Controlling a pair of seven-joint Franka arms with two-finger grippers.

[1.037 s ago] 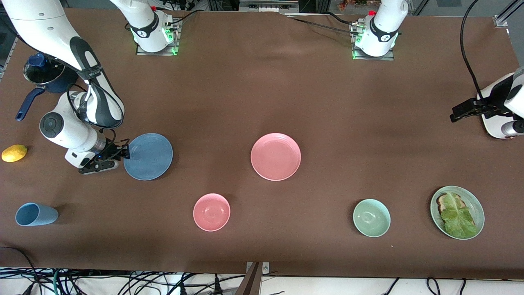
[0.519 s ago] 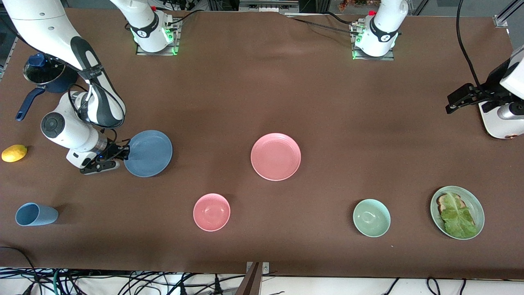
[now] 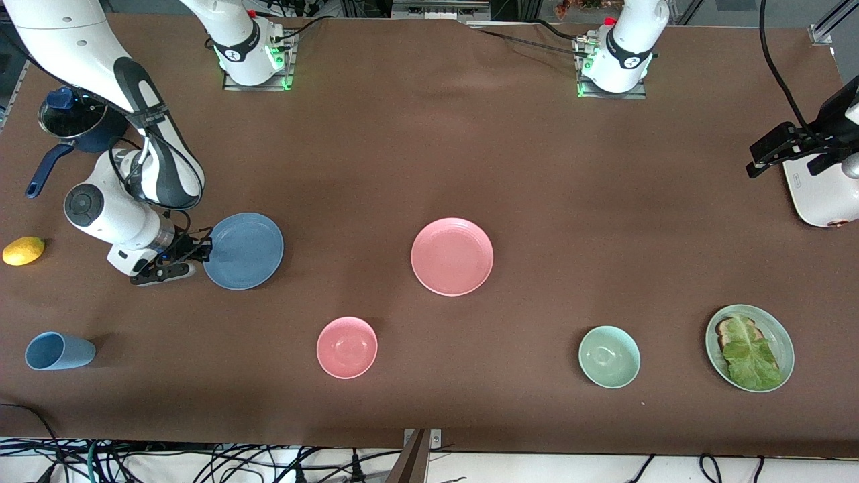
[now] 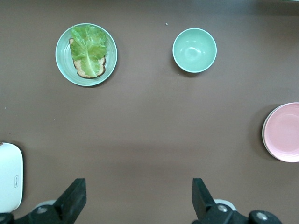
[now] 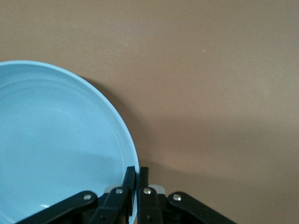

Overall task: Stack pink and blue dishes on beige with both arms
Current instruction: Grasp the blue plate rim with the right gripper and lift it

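Progress is early: only the pink plate is stacked. Right hand point(image 3: 201, 253) is clamped on the rim of the blue plate point(image 3: 243, 251), near the right arm's end of the bench point(image 3: 429, 134). Pink plate point(image 3: 452, 256) lies mid-bench. Left hand point(image 3: 772, 153) hangs open over the left arm's end. The beige plate's rim is in view under the pink plate.

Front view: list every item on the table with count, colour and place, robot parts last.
blue plate: one, mid-blue, toward the right arm's end, rim pinched by the right gripper
pink plate: one, pale pink, mid-table
beige plate: one, pale, under the pink plate
pink bowl: one, pink, nearer the camera than the pink plate
green bowl: one, pale green, beside the sandwich plate
sandwich plate: one, pale green, holding bread and lettuce, toward the left arm's end
blue cup: one, light blue, on its side
lemon: one, yellow
pot: one, dark blue, lidded
white appliance: one, at the table edge
right gripper: shut on the blue plate
left gripper: open, above bare table
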